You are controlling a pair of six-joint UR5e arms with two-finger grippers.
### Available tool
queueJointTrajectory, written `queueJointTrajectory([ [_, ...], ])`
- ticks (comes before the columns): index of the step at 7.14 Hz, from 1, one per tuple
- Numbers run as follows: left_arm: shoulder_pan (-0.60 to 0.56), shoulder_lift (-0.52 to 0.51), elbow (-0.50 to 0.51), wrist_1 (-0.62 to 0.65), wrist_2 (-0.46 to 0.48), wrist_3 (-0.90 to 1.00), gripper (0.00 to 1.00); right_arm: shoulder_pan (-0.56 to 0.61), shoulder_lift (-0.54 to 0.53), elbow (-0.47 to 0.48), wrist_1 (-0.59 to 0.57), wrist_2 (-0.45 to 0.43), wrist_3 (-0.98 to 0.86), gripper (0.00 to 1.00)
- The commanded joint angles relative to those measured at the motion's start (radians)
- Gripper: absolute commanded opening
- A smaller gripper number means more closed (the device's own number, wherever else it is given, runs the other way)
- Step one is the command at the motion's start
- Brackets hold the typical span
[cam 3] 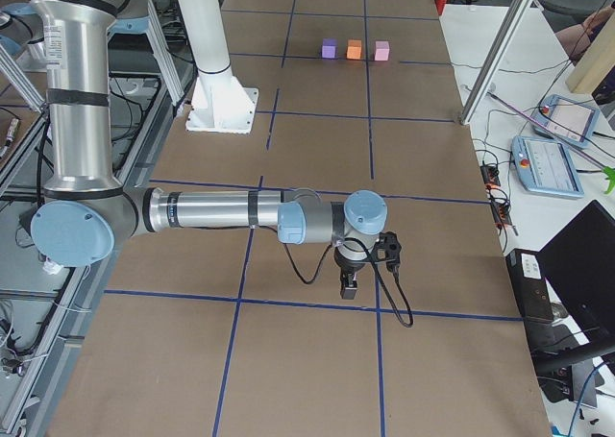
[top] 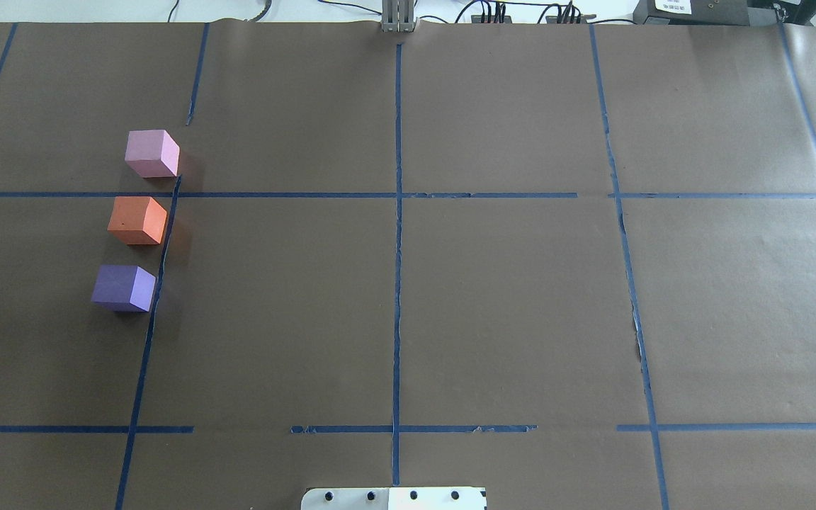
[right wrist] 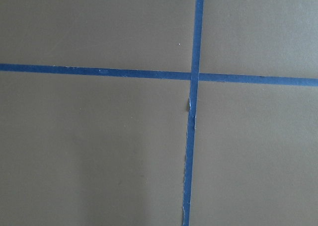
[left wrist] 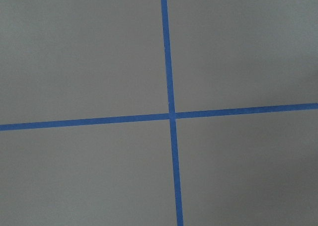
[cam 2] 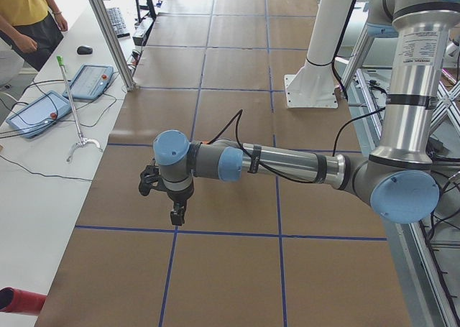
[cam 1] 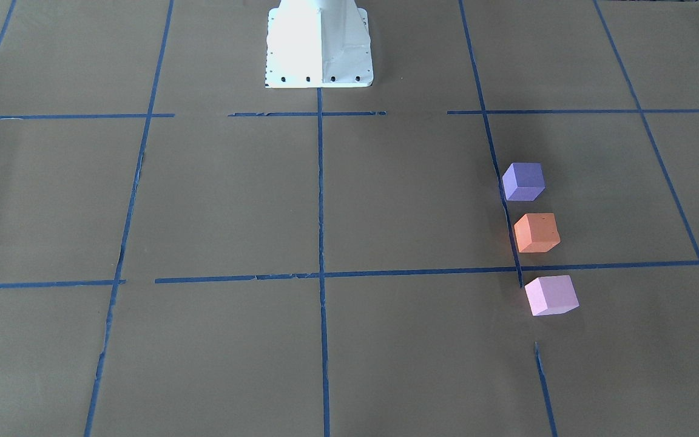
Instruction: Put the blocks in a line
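Toward the desk's left edge, nearest the robot, sits the purple block (top: 123, 287), then the orange block (top: 137, 220), then the pink block (top: 151, 154). They stand apart in a row beside a blue tape line (top: 142, 368). The left gripper (cam 2: 176, 216) and right gripper (cam 3: 348, 287) hang near opposite ends; I cannot tell whether they are wide or narrow.

brown paper-covered table (top: 507, 319), blue tape grid (top: 398, 283)

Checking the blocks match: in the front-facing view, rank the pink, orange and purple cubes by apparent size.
Pale pink foam cube: slightly largest, though nearest the camera.
Orange foam cube and violet-purple foam cube: alike.
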Motion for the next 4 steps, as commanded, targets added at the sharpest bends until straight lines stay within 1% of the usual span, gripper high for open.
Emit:
queueJointTrajectory([
  [1,-0.003,-0.02,-0.001,0.024,0.001,0.003,1.0,0.0,0.0,0.0,0.0,0.0,0.0,1.0],
  [4,-0.016,-0.021,-0.001,0.025,0.001,0.003,1.0,0.0,0.0,0.0,0.0,0.0,0.0,1.0],
])
